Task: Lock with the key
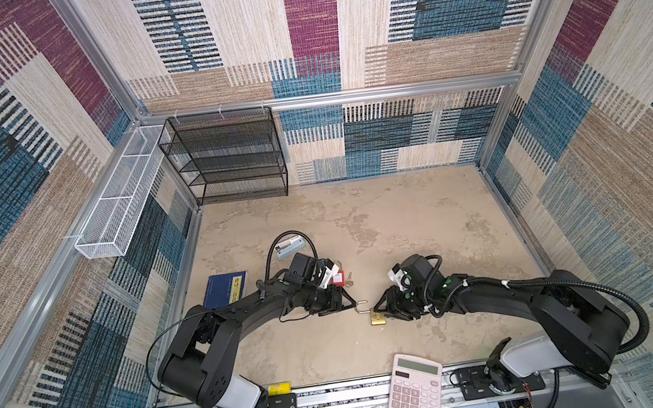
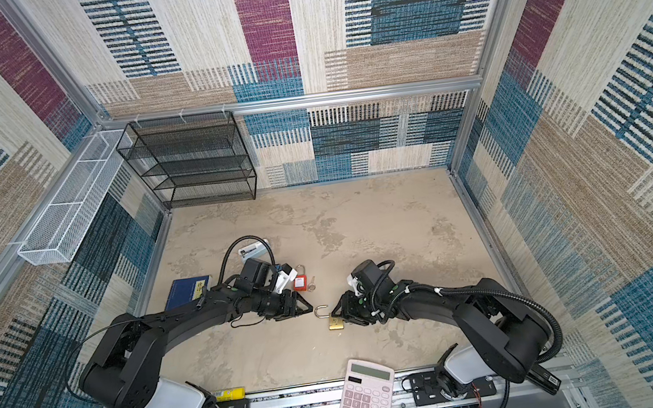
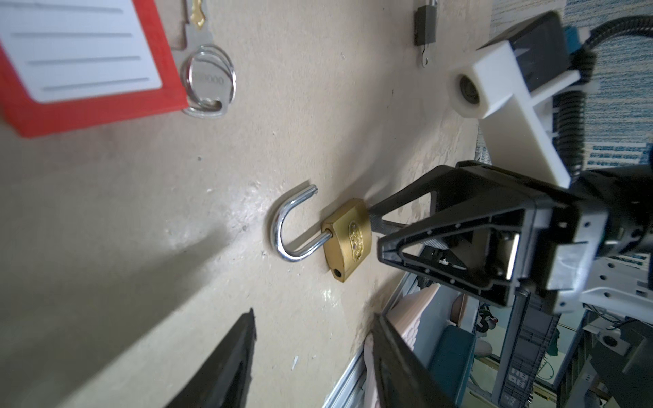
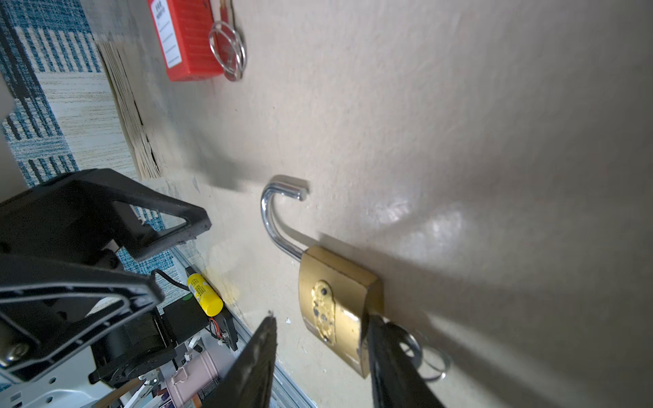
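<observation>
A brass padlock (image 1: 377,319) (image 2: 336,323) lies mid-table with its silver shackle (image 3: 289,226) swung open. My right gripper (image 1: 381,312) (image 4: 318,318) sits at the lock's bottom end with its jaws apart. One finger (image 4: 381,353) presses the lock's edge, and table shows between the other finger and the lock body (image 4: 335,282). The key's head and ring (image 4: 438,360) stick out behind that pressing finger, mostly hidden. My left gripper (image 1: 350,300) (image 3: 314,314) is open and empty, pointing at the shackle from just short of it.
A red padlock (image 1: 337,279) with ringed keys (image 3: 208,81) lies behind my left wrist. A small dark padlock (image 3: 425,24) shows in the left wrist view. Around stand a blue book (image 1: 225,288), pink calculator (image 1: 415,389), yellow battery (image 1: 277,387), black mesh shelf (image 1: 227,157) and white basket (image 1: 119,195).
</observation>
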`<control>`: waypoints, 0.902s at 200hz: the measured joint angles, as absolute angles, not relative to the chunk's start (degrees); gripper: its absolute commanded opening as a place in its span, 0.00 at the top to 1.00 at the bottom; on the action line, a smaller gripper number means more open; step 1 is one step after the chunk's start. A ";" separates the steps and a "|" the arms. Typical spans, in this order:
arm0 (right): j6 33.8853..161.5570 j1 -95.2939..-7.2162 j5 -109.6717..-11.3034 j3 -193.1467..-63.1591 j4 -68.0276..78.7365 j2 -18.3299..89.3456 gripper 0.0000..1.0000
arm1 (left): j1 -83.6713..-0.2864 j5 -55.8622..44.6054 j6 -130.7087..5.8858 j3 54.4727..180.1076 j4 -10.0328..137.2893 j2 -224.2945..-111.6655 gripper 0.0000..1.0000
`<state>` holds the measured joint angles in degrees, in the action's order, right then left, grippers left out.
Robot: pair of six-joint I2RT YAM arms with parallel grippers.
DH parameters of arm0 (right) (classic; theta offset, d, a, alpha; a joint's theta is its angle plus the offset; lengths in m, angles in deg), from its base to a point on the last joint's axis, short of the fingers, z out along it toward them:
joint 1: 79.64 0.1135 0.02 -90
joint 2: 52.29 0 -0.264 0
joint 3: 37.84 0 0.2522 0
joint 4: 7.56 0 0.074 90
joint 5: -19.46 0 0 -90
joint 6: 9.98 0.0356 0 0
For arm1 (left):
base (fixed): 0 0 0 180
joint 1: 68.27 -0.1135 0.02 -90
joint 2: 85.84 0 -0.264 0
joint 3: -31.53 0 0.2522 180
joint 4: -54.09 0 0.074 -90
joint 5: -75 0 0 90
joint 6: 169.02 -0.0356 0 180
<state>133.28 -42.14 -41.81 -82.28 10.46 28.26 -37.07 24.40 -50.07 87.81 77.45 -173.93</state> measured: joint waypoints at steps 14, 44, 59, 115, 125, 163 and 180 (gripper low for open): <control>133.30 -42.16 -42.22 -82.15 11.64 26.67 0.54 | -36.96 24.44 -50.02 88.14 77.39 -174.33 0.45; 133.28 -42.30 -42.68 -82.30 12.84 23.74 0.54 | -36.50 24.42 -49.22 88.16 77.28 -174.72 0.45; 133.28 -42.49 -42.88 -82.30 13.63 22.64 0.54 | -36.30 24.40 -49.22 88.16 77.28 -174.74 0.45; 132.86 -43.39 -43.32 -81.80 14.17 23.78 0.54 | -35.95 24.33 -47.60 88.16 77.17 -174.74 0.45; 132.84 -43.41 -43.25 -81.77 14.15 24.22 0.55 | -35.89 24.33 -47.31 88.16 77.08 -174.74 0.45; 132.62 -43.50 -43.03 -81.51 14.00 25.46 0.55 | -35.67 24.33 -46.35 88.16 77.06 -174.98 0.45; 132.62 -43.50 -42.77 -81.47 13.76 25.73 0.55 | -35.49 24.33 -46.20 88.16 77.06 -175.16 0.45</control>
